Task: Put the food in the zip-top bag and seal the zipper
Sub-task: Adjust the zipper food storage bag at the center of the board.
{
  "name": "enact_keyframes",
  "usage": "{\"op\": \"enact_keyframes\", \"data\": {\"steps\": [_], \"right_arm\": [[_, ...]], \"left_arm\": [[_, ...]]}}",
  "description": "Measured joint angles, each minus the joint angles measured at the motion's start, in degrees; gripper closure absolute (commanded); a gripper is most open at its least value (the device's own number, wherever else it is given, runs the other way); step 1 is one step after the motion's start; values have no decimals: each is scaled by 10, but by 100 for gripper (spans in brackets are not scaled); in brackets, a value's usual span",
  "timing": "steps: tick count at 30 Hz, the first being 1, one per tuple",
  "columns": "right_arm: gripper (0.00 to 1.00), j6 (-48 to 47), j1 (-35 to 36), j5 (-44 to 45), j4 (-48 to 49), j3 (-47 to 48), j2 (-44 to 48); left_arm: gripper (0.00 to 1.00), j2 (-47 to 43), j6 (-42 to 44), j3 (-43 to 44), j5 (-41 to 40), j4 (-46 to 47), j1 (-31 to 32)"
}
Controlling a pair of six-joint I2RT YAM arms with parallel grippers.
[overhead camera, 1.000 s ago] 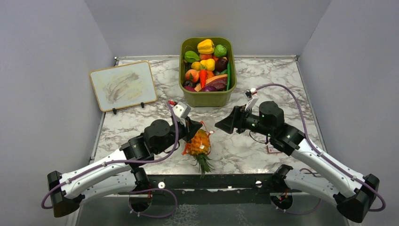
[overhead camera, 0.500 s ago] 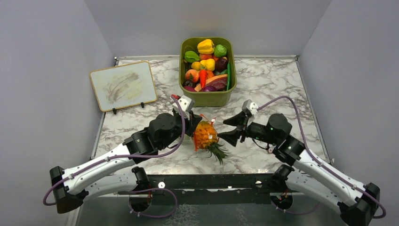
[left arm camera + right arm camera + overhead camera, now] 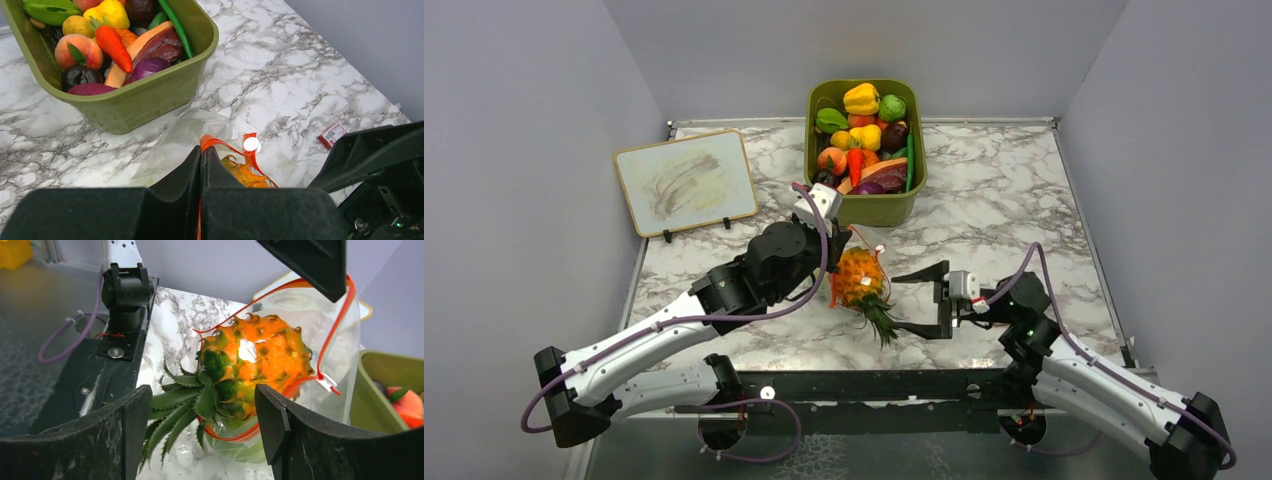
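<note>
L end effector (image 3: 836, 262) pinched shut on the zipper (image 3: 216, 144) of the zip-top bag (image 3: 340, 355) — orange fruit (image 3: 255, 365) right beside it in the bag mouth, leaves poking out. R end effector (image 3: 916, 300) wide open, holding nothing — fruit just ahead of it.

We are seeing bright, even light with soft shadows. We are noting glare on the orange bumpy fruit (image 3: 247, 351).

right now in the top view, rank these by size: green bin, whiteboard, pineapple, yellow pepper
1. green bin
2. whiteboard, close to the bin
3. pineapple
4. yellow pepper
</note>
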State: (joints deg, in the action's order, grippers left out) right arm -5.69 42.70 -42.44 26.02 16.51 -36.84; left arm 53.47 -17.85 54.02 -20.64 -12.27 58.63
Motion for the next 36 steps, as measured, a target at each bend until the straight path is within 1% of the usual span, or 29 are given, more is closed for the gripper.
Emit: {"op": "enact_keyframes", "data": {"steps": [4, 8, 10, 14, 21, 24, 28, 31, 33, 34, 35, 36], "right_arm": [[23, -54, 0, -14, 28, -4, -5], [24, -59, 0, -17, 120, -49, -9], [24, -50, 0, -18, 154, -63, -17], [24, -31, 0, -10, 187, -74, -21], [25, 15, 1, 37, 211, -85, -22], [25, 26, 2, 64, 223, -87, -46], [27, 38, 5, 96, 240, -87, -103], [33, 47, 8, 102, 248, -81, -143], [44, 56, 12, 103, 257, -75, -162], [52, 62, 14, 103, 263, -74, -169], [59, 68, 15, 103, 268, -73, -172], [63, 75, 16, 103, 271, -72, -173]], "left_arm": [[100, 19, -1, 28, -5, -8, -12], [100, 26, -4, 45, -19, -18, -21], [100, 26, -5, 51, -29, -21, -25], [100, 27, -5, 64, -45, -26, -34], [100, 34, -10, 76, -54, -24, -44], [100, 37, -16, 76, -54, -23, -46], [100, 40, -25, 76, -54, -23, -49], [100, 40, -31, 76, -54, -20, -50], [100, 40, -33, 76, -54, -17, -52], [100, 39, -35, 75, -54, -15, -54], [100, 37, -37, 73, -53, -13, -54], [100, 35, -39, 71, -53, -11, -54]]}}
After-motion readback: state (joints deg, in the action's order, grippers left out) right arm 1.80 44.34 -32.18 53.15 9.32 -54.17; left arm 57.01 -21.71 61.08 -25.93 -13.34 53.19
